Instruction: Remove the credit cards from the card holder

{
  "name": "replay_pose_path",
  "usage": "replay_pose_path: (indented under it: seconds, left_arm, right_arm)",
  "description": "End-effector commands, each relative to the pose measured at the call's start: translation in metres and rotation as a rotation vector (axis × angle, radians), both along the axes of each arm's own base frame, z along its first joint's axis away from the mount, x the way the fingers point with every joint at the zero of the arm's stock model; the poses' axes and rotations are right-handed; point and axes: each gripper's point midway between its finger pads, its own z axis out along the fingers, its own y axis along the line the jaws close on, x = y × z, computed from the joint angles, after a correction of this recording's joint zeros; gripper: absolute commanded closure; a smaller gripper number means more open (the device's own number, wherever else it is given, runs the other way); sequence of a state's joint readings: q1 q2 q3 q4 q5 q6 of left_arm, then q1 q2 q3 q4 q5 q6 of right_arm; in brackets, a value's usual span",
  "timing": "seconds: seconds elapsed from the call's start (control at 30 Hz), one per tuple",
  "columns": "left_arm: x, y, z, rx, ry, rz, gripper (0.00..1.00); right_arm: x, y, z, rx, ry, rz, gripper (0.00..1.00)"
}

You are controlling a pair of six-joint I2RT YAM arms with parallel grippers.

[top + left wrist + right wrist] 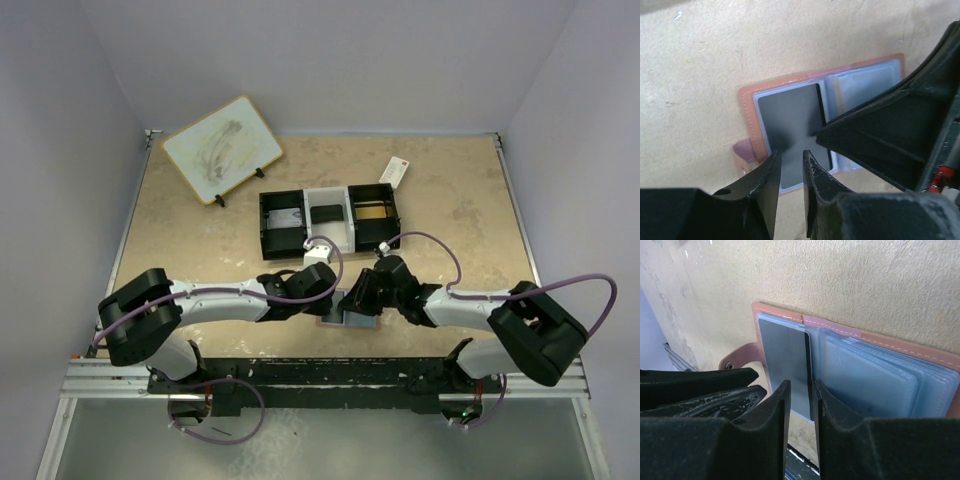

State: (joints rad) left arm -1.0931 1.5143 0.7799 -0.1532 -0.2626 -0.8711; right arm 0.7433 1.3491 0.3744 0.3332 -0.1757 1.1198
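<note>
Table (450, 200) comes first, big and sandy. Farther back on it sits a black-and-white tray (262, 222) with three boxes. Each box has something flat in it. We think these may be cards that are already out, but they are too small to be sure.

Next come the two grippers, meeting near the front edge of the table. The left gripper (791, 156) has its fingers a little bit apart with nothing between them, and it hangs just over the near end of a card. The right gripper (801, 385) shows a thin gap too, right at the card's long edge. We cannot tell if it pinches that edge or only touches it.

Under them lies the card holder (747, 107), flat and open on the table. One grey card (790, 120) is in its left side, and its near end seems to be tucked in. So we think this card is still in its pocket. The clear pockets (875, 380) on the other side may hide more cards, but we cannot tell. Smallest is the strap (740, 357), attached to the holder's left edge.
</note>
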Motion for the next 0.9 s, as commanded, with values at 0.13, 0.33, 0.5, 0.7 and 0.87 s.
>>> replay_pose_path:
  seconds: [0.13, 0.33, 0.5, 0.7, 0.87]
  left_arm:
    - [0.000, 0.029, -0.029, 0.118, 0.001, 0.016, 0.82]
    - [-0.006, 0.034, -0.039, 0.140, 0.019, -0.003, 0.86]
    - [-0.009, 0.040, -0.048, 0.183, 0.035, -0.015, 0.93]
    - [-0.012, 0.040, -0.054, 0.190, 0.053, -0.025, 0.98]
    - [-0.012, 0.038, -0.054, 0.183, 0.053, -0.021, 0.99]
  right_arm:
    - [-0.004, -0.005, -0.010, -0.002, 0.049, -0.047, 0.77]
    - [0.005, -0.013, -0.004, -0.030, 0.012, -0.101, 0.73]
    - [0.012, -0.015, -0.005, -0.077, -0.007, -0.107, 0.74]
    - [0.010, -0.003, -0.006, -0.020, -0.002, -0.062, 0.79]
    - [0.000, 0.012, 0.012, 0.129, -0.013, -0.020, 0.93]
